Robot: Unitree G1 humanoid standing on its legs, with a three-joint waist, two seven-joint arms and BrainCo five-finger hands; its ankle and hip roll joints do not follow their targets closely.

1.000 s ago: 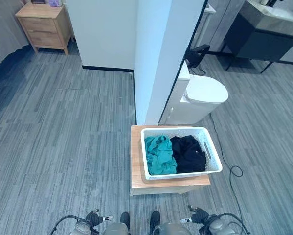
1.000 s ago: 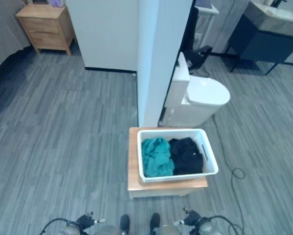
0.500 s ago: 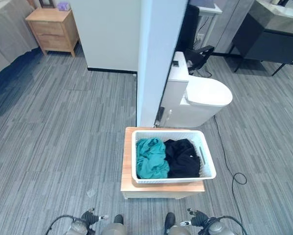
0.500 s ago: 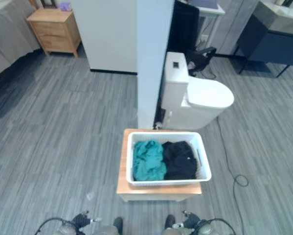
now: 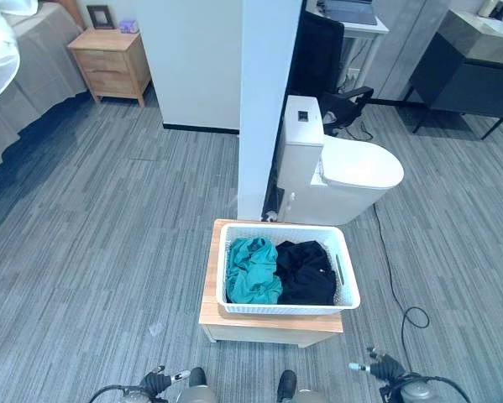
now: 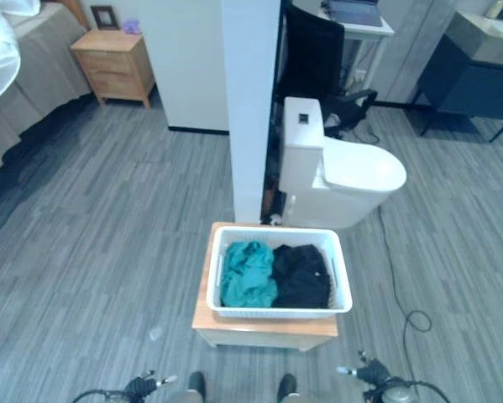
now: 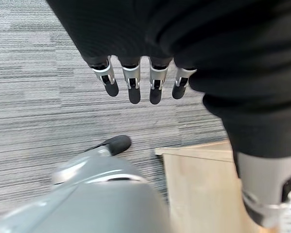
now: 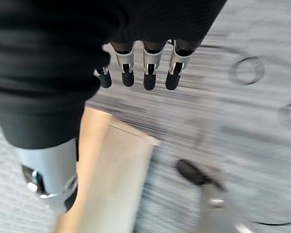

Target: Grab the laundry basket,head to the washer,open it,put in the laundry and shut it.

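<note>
Both hands short of laundry basket

white laundry basket, wooden stand, toilet

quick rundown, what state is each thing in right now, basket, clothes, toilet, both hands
laundry basket: upright on the low wooden stand, not held
teal garment: crumpled in the basket's left half
black garment: crumpled in the right half, beside the teal one
toilet: lid shut
left hand: open, fingers straight, holding nothing
right hand: open, fingers straight, holding nothing
</note>
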